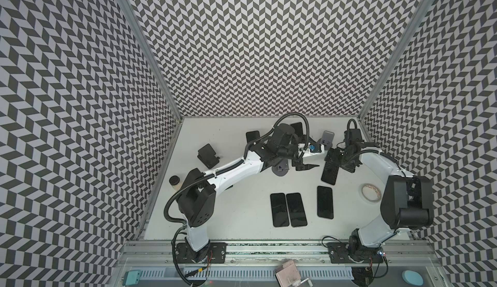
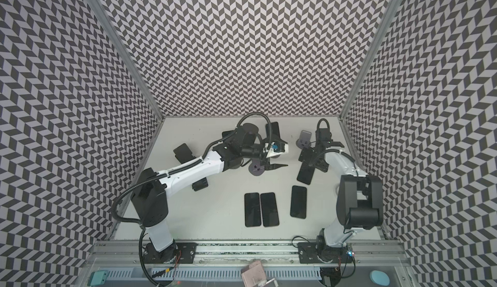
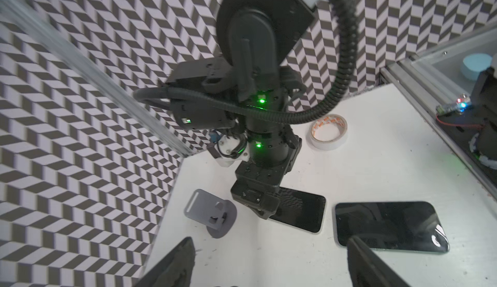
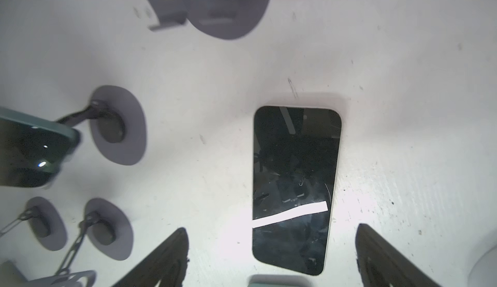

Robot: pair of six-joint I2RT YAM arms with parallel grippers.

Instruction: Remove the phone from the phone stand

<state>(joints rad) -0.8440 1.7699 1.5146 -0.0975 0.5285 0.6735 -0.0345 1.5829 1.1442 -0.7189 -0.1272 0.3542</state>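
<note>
The white desk (image 1: 236,226) carries everything. The left arm (image 1: 231,171) reaches from the front left corner toward the middle of the back edge. The right arm (image 1: 403,199) bends from the front right corner along the right edge toward the back right corner.

A pair of phones (image 1: 294,209) lies flat and side by side near the middle of the front edge. A third phone (image 1: 325,202) lies a little apart from them, toward the right edge. The phone (image 1: 329,175) of the task is out of its holder. It lies flat on the desk with the screen up, a little turned, in front of the grey phone stand (image 1: 326,139) and apart from it. The stand is empty and sits near the back edge, toward the right corner.

The right gripper (image 4: 271,229) hangs over the back end of this phone. Its fingers are spread wide on both sides and do not touch it. The left gripper (image 3: 270,241) is also spread apart and holds nothing. In a top view it is just beside a second grey stand (image 1: 281,169).

A black stand (image 1: 208,156) sits near the left edge, and a tape roll (image 1: 371,191) lies near the right edge.
</note>
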